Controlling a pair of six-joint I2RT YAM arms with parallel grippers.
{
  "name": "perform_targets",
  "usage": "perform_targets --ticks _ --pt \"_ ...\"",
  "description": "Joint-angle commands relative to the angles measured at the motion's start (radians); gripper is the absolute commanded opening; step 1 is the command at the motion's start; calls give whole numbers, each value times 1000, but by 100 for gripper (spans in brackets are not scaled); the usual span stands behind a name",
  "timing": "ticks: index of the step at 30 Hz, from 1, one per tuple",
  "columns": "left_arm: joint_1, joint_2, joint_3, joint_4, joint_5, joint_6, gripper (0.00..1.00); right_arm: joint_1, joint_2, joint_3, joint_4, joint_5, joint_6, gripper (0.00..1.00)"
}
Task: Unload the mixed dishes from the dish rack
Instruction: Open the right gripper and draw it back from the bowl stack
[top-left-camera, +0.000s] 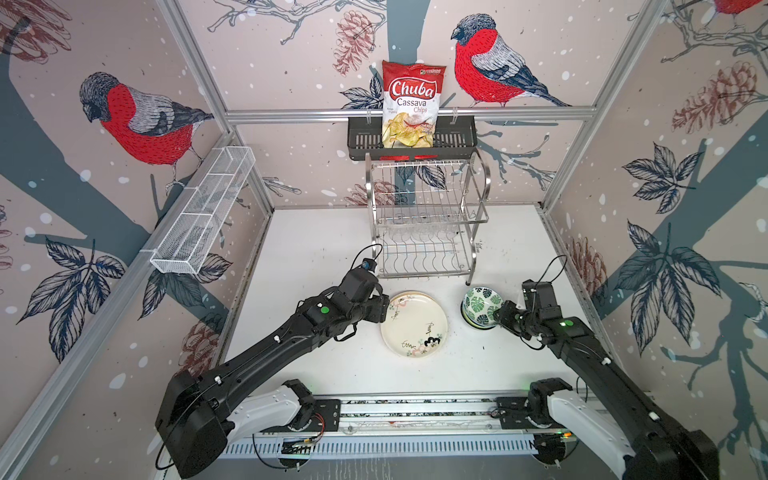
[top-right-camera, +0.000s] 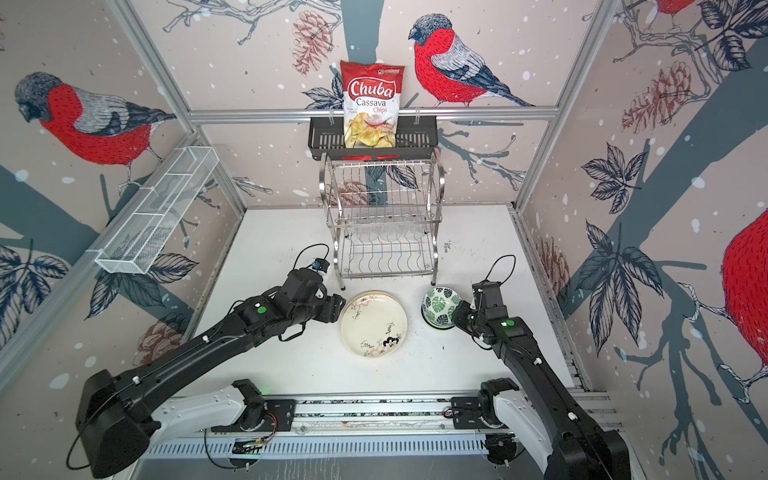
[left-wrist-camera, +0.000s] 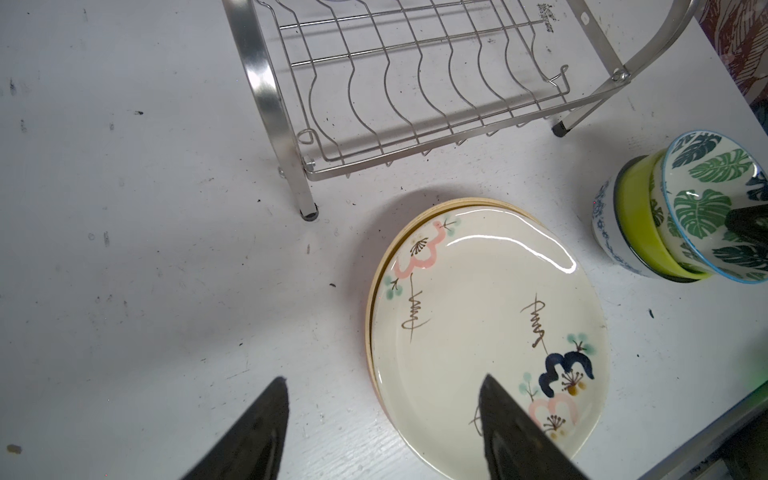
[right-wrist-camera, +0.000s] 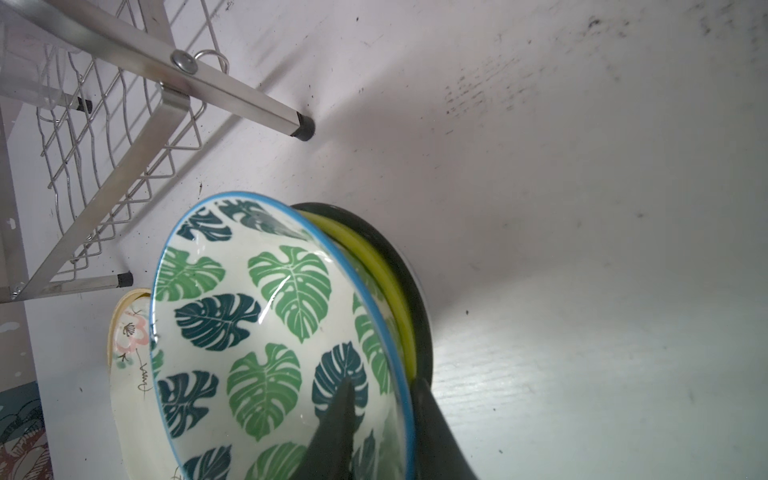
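Observation:
The chrome dish rack stands at the back; its lower tier is bare, and faint clear glass shapes show under the upper tier. In front of it lies a stack of plates, with the cream floral plate on top. My left gripper hangs open over the stack's left edge. To the right stand three nested bowls: green-leaf in lime green in blue-patterned. My right gripper straddles the leaf bowl's rim, slightly open.
A red-and-white chips bag stands in a black slotted basket on the back wall above the rack. A long white mesh tray hangs on the left wall. The arms' rail runs along the table's front edge.

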Motion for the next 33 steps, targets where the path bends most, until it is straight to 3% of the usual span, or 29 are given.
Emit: perform_targets --ticks 1,10,14,21,24,28,33 --pt "5 2 1 21 4 18 72 0 -6 16 -13 -3 -11 30" --pt "35 -1 -1 24 10 18 72 -1 -57 80 -73 18 -16 35" --pt "48 -11 -2 27 6 17 72 2 -110 101 -100 39 -20 43" --pt "59 -28 -5 20 -32 5 72 47 -198 74 -59 67 21 46" --pt "59 -37 -14 23 -55 -12 72 114 -238 58 -18 120 49 46" --pt "60 -37 -8 23 -75 -61 72 290 -302 26 45 317 91 46" --pt "59 -40 -21 62 -91 -114 73 474 -249 30 152 470 71 47"
